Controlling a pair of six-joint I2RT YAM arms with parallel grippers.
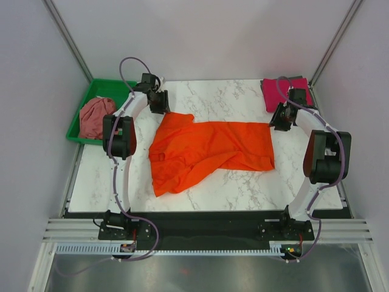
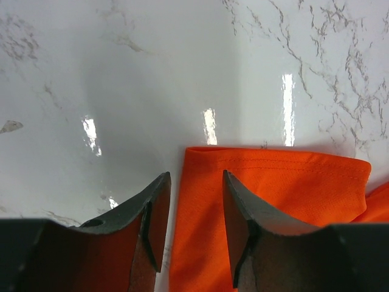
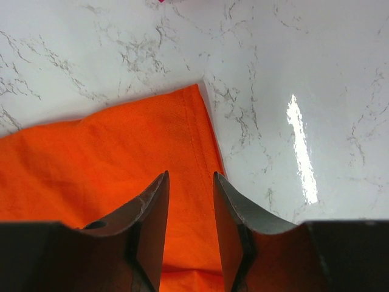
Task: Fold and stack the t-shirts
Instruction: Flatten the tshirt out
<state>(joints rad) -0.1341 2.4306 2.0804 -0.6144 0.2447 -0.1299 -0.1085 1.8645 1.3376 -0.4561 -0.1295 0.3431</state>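
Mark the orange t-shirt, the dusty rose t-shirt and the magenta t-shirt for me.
orange t-shirt [image 1: 213, 149]: top external view, middle of its spread body.
dusty rose t-shirt [image 1: 94, 117]: top external view, centre of the crumpled heap in the green tray [image 1: 112, 88].
magenta t-shirt [image 1: 273, 96]: top external view, left part of the folded cloth.

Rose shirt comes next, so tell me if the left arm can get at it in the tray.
Probably yes: the rose shirt lies uncovered in the green tray beside the left arm, and the left gripper is open.
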